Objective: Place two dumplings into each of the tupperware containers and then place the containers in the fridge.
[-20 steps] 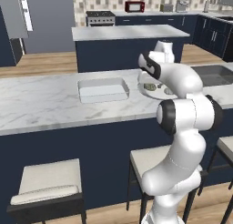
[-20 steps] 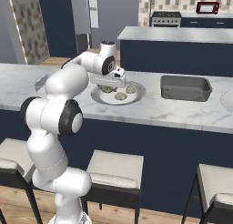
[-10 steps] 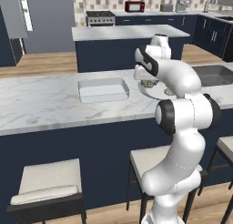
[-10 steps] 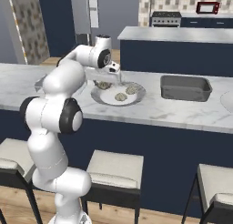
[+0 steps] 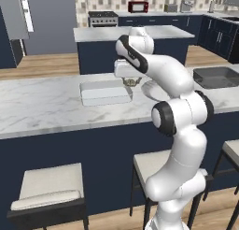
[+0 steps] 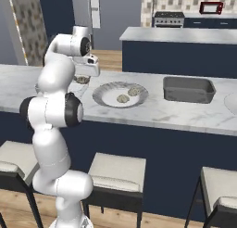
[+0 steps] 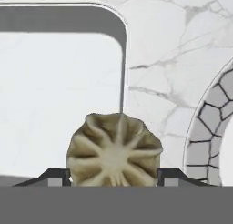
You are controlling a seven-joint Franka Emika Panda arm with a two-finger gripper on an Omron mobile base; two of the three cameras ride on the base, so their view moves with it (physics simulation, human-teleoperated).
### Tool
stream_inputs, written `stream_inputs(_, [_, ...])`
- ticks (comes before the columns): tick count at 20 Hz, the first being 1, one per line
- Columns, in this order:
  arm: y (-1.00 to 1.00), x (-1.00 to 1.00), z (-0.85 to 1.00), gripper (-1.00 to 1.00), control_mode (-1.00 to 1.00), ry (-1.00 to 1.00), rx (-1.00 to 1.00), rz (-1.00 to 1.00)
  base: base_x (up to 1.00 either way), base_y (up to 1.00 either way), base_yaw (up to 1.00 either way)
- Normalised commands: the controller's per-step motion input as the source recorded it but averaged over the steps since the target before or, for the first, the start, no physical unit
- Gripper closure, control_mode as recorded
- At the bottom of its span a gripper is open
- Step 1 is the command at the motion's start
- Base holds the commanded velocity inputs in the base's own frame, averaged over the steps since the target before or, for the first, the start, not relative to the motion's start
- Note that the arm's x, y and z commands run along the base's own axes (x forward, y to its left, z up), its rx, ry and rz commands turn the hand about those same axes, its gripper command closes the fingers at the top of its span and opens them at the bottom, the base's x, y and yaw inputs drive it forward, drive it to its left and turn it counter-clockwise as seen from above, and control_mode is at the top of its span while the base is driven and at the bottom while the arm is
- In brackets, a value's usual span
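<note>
A pleated beige dumpling [image 7: 113, 148] is pinched between my gripper's [image 7: 113, 176] two dark fingertips [image 7: 53, 175]. It hangs just over the right wall of a shallow translucent white tupperware container [image 7: 59, 82]. From the left base view, the gripper [image 5: 132, 81] hovers at the right end of that container [image 5: 105, 93]. The right base view has the gripper [image 6: 82, 78] left of a round grey plate [image 6: 104, 98], which holds two more dumplings [image 6: 122, 98] [image 6: 134, 91]. The fridge [image 5: 49, 21] stands far back on the left.
A dark grey rectangular basin [image 6: 189, 89] sits on the marble counter [image 5: 42, 112] to the right of the plate. Stools [image 5: 49, 187] line the counter's near side. A second island [image 5: 100, 35] stands behind.
The arm has swung left from above the plate to the container's edge, carrying the dumpling. The jaws narrowed onto the dumpling early on and have held since.
</note>
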Motion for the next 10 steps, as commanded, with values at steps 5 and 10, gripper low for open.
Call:
stream_inputs(5, [0.66,0.16,0.00,1.00,-1.00,0.13,0.01,0.02,0.00,0.00,0.00])
stream_inputs(10, [0.00,0.12,-0.32,1.00,-1.00,0.05,0.04,0.00,0.00,0.00,0.00])
